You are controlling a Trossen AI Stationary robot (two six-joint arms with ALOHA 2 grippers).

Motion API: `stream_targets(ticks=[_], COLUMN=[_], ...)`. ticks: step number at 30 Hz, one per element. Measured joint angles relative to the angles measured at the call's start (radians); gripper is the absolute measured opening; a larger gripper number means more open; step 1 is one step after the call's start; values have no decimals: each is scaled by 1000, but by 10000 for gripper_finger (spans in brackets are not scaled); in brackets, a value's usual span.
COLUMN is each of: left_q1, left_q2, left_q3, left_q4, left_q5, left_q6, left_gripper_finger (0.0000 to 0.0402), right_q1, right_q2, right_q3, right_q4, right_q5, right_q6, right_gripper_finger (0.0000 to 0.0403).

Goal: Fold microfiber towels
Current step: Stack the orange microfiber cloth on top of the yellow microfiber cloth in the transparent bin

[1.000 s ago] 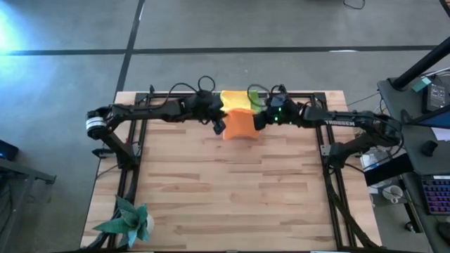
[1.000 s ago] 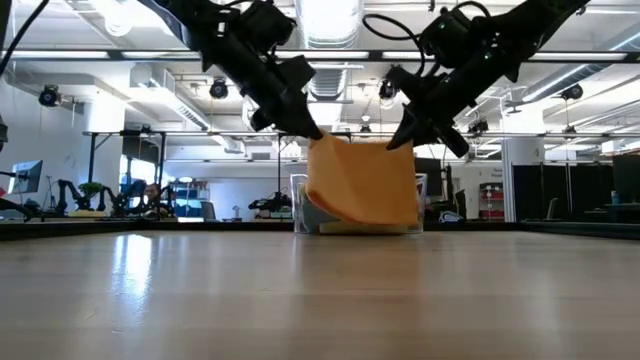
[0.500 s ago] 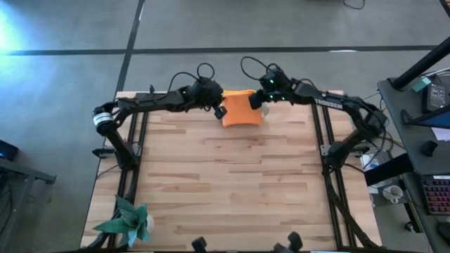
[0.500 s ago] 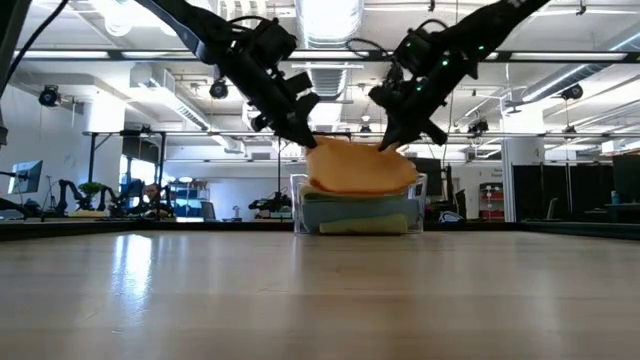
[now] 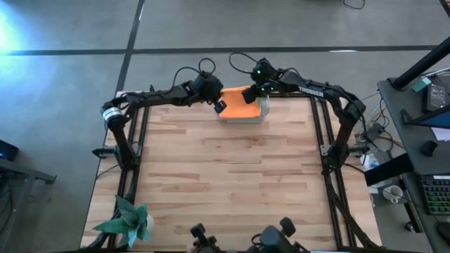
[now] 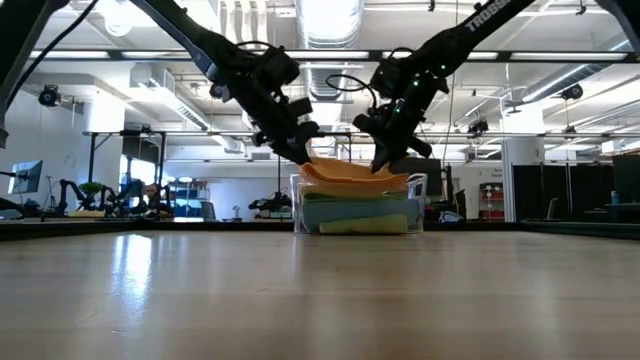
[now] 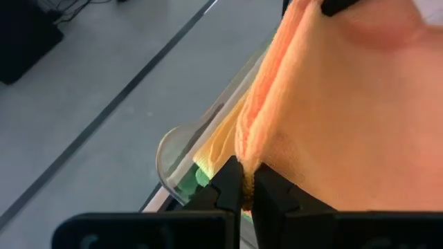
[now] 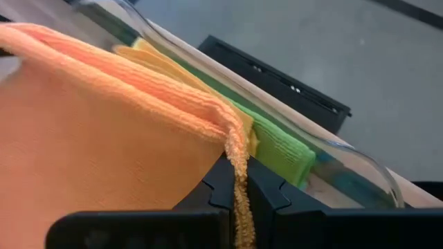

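A folded orange microfiber towel (image 5: 241, 105) lies over a clear plastic bin (image 6: 414, 208) at the table's far edge. The bin holds a stack of folded towels, yellow (image 8: 163, 59) and green (image 8: 277, 145) among them. My left gripper (image 5: 219, 106) is shut on the orange towel's left end and my right gripper (image 5: 251, 93) is shut on its right end. In the low view the towel (image 6: 350, 176) sags between them onto the stack. My left gripper pinches the orange towel's folded corner (image 7: 248, 164) between its two fingers, slanting down from the table's left; several layers show there. My right gripper pinches the towel's other corner (image 8: 235, 149) at its hemmed edge, slanting down from the right. The towel's middle rests on the stack.
A teal spiky potted plant (image 5: 128, 220) sits at the table's near left corner. Bare wooden tabletop (image 5: 232, 176) stretches between it and the bin. Black frame rails (image 5: 133, 151) run along both sides of the table.
Both grippers have carried the orange towel toward the table's far edge and down over the bin. The towel, which hung below them in front of the bin, now lies spread across the stack inside.
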Motion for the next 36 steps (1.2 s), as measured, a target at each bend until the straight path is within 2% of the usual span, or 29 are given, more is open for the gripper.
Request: stream_targets(ticks=[7,22,26,36], left_q1=[18,19,20,21], left_q2=[43,49,49,49], left_q3=[2,3,3,2], left_q4=[25,89,89,89], left_q5=[-45,-50,-55,-57], left_q6=[1,1,0,-3], left_gripper_finger=[2,4,30,125], right_q1=[1,-6,-7,-7], right_q2=[25,28,28,28], right_q3=[23,24,24,24], right_q4=[-32,-49,-51,-47], right_q5=[42,72,75,77], right_q6=[-14,-62,-62,-88], right_gripper_finger=[11,17,18,19])
